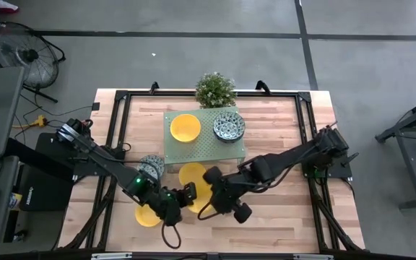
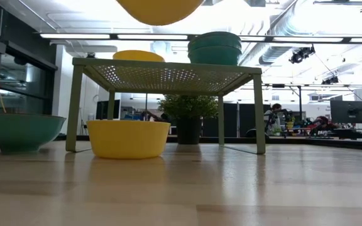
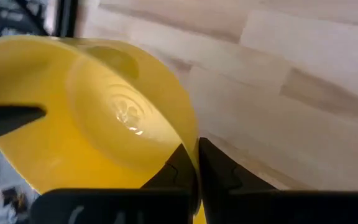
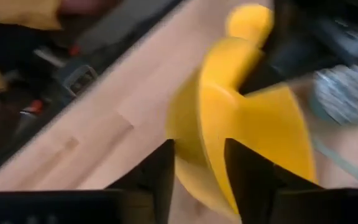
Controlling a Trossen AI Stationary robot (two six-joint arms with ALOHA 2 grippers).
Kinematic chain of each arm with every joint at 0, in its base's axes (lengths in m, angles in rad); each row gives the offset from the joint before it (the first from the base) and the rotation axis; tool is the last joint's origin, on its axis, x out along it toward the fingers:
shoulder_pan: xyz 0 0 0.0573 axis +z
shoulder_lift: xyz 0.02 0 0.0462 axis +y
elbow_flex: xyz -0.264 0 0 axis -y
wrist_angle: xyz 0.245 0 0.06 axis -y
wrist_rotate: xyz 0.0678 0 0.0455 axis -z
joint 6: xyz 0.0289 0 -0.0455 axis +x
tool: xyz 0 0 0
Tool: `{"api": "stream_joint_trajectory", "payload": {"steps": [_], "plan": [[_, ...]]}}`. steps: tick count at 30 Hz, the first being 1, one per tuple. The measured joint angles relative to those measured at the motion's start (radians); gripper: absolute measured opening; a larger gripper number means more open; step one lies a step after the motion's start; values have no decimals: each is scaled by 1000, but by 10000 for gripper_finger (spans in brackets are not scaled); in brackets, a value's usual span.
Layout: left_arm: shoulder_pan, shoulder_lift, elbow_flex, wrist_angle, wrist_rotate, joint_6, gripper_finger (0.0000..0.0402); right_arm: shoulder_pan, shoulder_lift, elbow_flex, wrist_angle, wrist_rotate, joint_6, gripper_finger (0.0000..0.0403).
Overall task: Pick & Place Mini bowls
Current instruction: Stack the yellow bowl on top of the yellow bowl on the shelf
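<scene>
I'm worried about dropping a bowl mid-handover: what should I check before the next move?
1. Left pincer shut on the held yellow bowl at its rim: ok.
2. Right pincer open: ok.
3. Right pincer clear of the bowl: not ok, the rim sits between its fingers.
4. Bowl raised off the table: ok.
5. Where the bowl goes next: cannot tell.

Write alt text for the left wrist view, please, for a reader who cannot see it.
The left gripper is shut on the rim of a plain yellow mini bowl, holding it tilted above the pale wooden table. Its two dark fingers pinch the bowl's edge.
</scene>
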Motion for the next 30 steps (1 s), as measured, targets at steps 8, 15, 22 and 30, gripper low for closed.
{"api": "stream_joint_trajectory", "payload": {"steps": [8, 15, 22, 30], "plan": [[12, -3, 11, -69, -23, -112, 0, 8, -150, 0, -207, 220, 184, 164], [12, -4, 186, -359, -108, -228, 0, 15, -206, 0, -365, 338, 403, 165], [12, -4, 425, -740, -163, -319, 0, 53, -200, -139, -362, 336, 519, 165], [150, -4, 571, -976, -125, -353, 0, 116, -199, -394, -161, 310, 622, 165]]}}
